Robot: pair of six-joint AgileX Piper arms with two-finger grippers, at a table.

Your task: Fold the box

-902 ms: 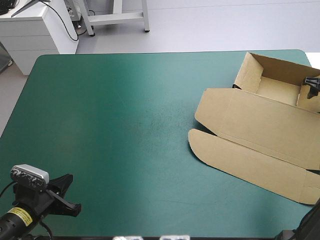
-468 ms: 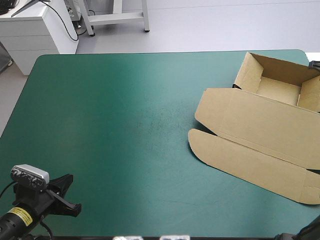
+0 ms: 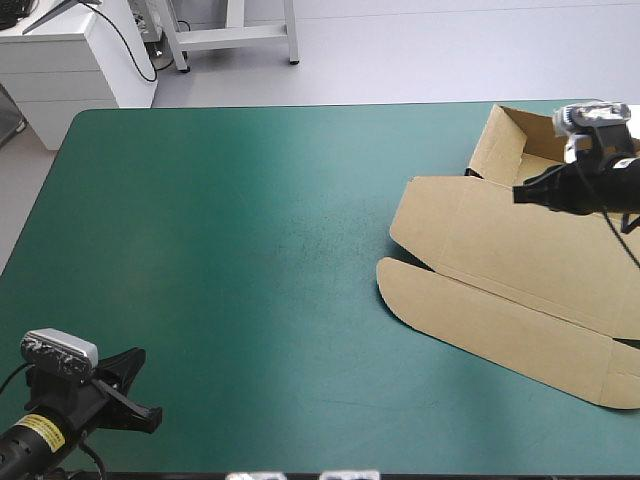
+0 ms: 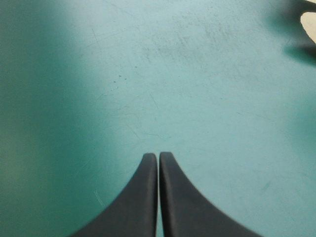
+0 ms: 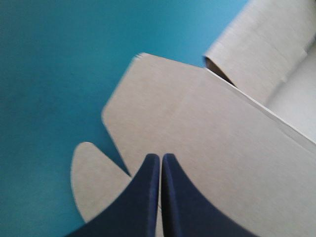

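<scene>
Box [image 3: 480,240] lid flat, right claw [image 5: 160,157] together above it, left claw [image 4: 158,155] together, well apart.

We see our right gripper [image 5: 160,157], its black fingers pressed together into one point, over the flat lid [image 5: 197,123] of the brown box [image 5: 232,143]. A rounded flap [image 5: 94,182] lies beside the fingers; raised tray walls [image 5: 261,44] stand ahead. Teal-green cover [image 5: 59,64] lies beyond the board.
</scene>
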